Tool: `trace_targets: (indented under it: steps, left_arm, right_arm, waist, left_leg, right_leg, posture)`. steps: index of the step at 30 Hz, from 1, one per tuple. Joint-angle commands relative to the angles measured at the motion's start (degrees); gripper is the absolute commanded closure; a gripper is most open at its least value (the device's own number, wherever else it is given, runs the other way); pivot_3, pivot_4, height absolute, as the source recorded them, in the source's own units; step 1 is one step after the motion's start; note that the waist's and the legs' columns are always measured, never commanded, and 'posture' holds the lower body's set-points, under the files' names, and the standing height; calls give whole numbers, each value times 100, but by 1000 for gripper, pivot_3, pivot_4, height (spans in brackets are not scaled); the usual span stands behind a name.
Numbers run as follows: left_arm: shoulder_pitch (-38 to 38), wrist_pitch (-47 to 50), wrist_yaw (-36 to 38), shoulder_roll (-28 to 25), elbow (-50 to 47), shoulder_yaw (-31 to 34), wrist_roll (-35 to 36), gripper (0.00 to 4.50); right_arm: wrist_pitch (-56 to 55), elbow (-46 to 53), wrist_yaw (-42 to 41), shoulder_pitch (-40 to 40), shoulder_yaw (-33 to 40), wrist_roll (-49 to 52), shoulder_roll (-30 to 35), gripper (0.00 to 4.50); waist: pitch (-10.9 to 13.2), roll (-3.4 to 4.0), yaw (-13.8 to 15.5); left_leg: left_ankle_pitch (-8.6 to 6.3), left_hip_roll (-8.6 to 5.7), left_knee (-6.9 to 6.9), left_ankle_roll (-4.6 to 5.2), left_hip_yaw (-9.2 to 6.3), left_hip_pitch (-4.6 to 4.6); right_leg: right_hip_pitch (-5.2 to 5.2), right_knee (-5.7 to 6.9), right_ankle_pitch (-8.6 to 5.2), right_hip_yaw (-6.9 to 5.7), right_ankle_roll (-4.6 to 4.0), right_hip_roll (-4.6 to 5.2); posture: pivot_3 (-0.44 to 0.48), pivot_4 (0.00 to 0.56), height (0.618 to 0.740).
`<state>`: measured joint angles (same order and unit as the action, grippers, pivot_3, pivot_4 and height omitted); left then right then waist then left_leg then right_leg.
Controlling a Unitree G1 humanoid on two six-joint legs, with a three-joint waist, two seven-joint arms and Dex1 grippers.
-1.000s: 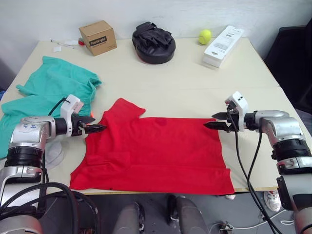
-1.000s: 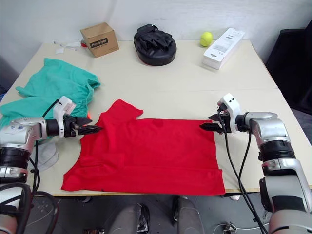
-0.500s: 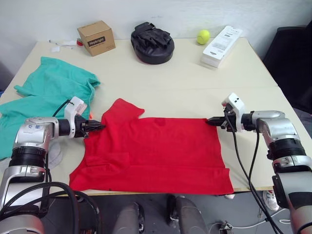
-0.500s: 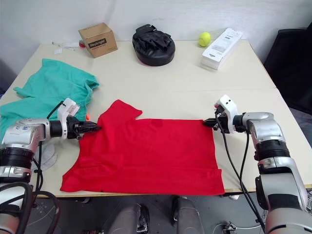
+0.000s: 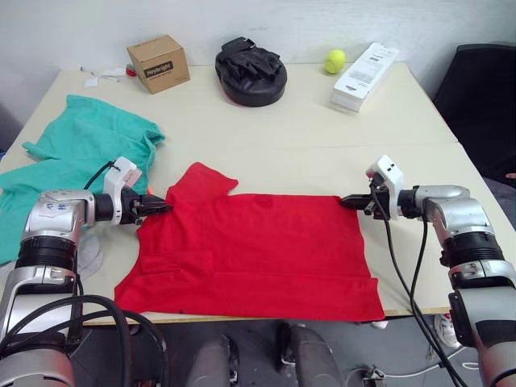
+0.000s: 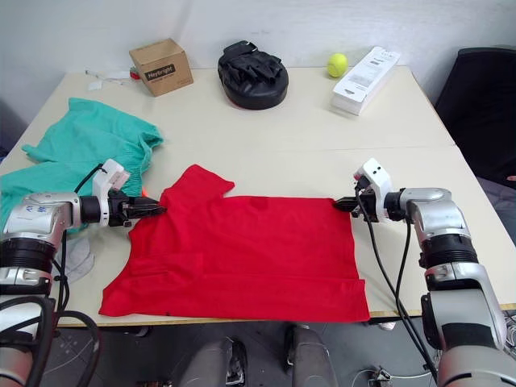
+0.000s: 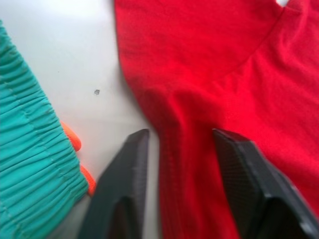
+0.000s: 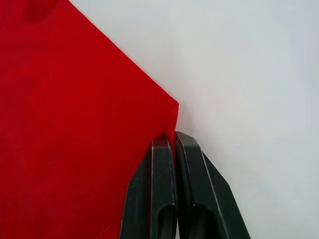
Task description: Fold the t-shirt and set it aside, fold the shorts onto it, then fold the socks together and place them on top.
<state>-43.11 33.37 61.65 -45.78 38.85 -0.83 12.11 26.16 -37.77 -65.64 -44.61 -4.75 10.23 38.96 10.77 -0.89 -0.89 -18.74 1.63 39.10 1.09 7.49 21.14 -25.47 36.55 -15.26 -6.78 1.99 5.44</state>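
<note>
The red t-shirt (image 5: 258, 250) lies spread flat near the table's front edge, neck end towards my left. My left gripper (image 5: 161, 207) is at its left shoulder edge. Its fingers (image 7: 124, 169) stand open, with a ridge of the red cloth (image 7: 184, 164) between them. My right gripper (image 5: 348, 201) is shut on the shirt's far right corner (image 8: 169, 112), its fingers pressed together over the hem. The teal shorts (image 5: 81, 149) lie crumpled at the far left, and the orange drawstring (image 7: 75, 144) shows beside my left fingers. A pale grey piece (image 5: 89, 254), perhaps one of the socks, lies under my left forearm.
Along the back of the table stand a cardboard box (image 5: 158, 63), a black padded mitt (image 5: 250, 70), a yellow tennis ball (image 5: 334, 60) and a long white box (image 5: 363, 76). A dark chair (image 5: 484, 89) is off the right side. The shirt's hem reaches the table's front edge (image 5: 403, 306).
A second ago both grippers stood open. The right one has closed on the shirt's corner. The left one closed at the shoulder edge and has opened again.
</note>
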Motion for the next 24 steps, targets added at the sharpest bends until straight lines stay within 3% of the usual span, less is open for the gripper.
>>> trace_targets:
  steps: [1, 5, 12, 18, 21, 24]
  left_arm:
    - [-154, 43, 43, -183, 154, 71, -98, 1199]
    - [-623, 137, -110, -132, 614, 224, -71, 13]
    - [-1499, 136, -199, 367, 1724, -105, -429, 13]
    - [-1677, 51, -62, 708, 2148, -444, -869, 13]
    - [-1739, 3, -118, 758, 2287, -410, -963, 616]
    - [-1773, -2, -14, 751, 2341, -358, -971, 1536]
  right_arm:
    - [20, 74, -37, 129, -42, -78, -16, 4500]
    - [39, 161, -41, 179, -21, -67, -6, 4500]
    - [140, 327, -22, 264, 48, -14, -31, 4500]
    - [301, 551, 33, 338, 113, 51, -52, 4500]
    - [357, 621, 48, 353, 140, 78, -31, 4500]
    - [387, 646, 64, 360, 166, 85, -11, 4500]
  waist:
    - [0, 0, -4]
    - [1, -1, -9]
    - [-1, -7, -9]
    - [-2, -9, -22]
    - [-2, -9, -17]
    - [-2, -9, -23]
  left_leg:
    - [0, 0, 0, 0, 0, 0]
    - [0, 0, 0, 0, 0, 2]
    - [-1, -2, 0, 2, 1, 8]
    - [-1, -2, 0, 1, 2, 5]
    - [0, -4, 1, 2, 3, 3]
    - [0, -4, 1, 2, 2, 3]
  right_leg:
    - [0, 0, 0, 0, 0, 0]
    - [0, -2, 0, -1, 0, 0]
    - [-1, 7, 0, -6, 1, -2]
    - [-1, 20, 0, -5, 0, -2]
    - [0, 18, 0, -3, 0, 0]
    - [0, 20, 0, -2, 0, 0]
  posture:
    - [0, 150, 740]
    - [0, 150, 740]
    - [0, 150, 740]
    - [0, 150, 740]
    - [0, 150, 740]
    - [0, 150, 740]
